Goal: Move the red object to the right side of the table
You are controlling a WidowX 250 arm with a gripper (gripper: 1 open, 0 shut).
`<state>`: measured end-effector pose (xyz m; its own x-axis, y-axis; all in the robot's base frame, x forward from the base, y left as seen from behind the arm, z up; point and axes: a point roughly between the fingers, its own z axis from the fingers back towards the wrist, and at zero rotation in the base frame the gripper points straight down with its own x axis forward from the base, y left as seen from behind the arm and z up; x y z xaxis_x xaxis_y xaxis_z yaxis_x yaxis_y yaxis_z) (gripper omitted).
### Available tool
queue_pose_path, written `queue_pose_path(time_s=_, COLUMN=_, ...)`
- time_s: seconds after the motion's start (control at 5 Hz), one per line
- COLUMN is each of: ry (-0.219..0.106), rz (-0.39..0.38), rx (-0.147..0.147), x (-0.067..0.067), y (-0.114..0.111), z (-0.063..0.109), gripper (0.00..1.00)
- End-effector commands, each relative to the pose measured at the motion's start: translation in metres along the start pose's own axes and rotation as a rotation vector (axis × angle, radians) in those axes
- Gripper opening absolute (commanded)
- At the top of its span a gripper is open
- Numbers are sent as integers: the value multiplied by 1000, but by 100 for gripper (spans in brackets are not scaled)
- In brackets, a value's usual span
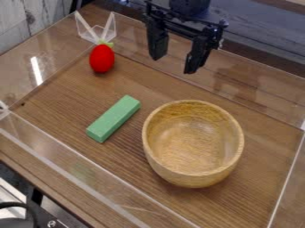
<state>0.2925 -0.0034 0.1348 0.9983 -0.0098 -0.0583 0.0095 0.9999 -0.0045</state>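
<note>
Brown wood-grain counter point(226, 89) fills nearly the whole view, seen at a slant so that its far edge runs along the top, and low clear acrylic walls point(48, 64) stand along its edges, catching pale glare at the left and along the near side.

Largest of the things on it is a round wooden bowl point(193, 142), light in colour, upright and with nothing visible inside; it sits toward 4 o'clock of the counter, close to the near wall.

Above the far part of the counter, at about 12 to 1 o'clock, hangs the black tool point(177, 53), pointing down, its two dark fingers point(156, 42) spread wide with open air between them and nothing held. It is clear of every object, above the bowl in the frame and right of the fruit.

Just left of the bowl, at about 8 o'clock from the counter's middle, lies a green rectangular block point(113, 118), flat and set on a diagonal, not touching the bowl.

Smallest is the red object point(103, 58), a rounded toy fruit at 10 o'clock, on the left side of the counter near the far wall, well apart from the block and the bowl, with a pale forked shape just behind it
</note>
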Motion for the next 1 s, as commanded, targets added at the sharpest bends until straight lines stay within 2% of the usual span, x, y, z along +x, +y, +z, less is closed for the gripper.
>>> queue_pose_path(time_s=0.0, ry=12, rz=41, rx=-4, x=8, y=17, z=-15, gripper=100)
queue_pose_path(time_s=0.2, ry=-2, rz=18, rx=-3, x=12, y=42, z=-20, gripper=100)
queue_pose_path(time_s=0.4, ry=-30, rz=-5, rx=3, x=16, y=69, z=-20, gripper=100)
queue_pose_path(time_s=0.8, ry=-77, rz=9, rx=16, x=40, y=140, z=-23, gripper=100)
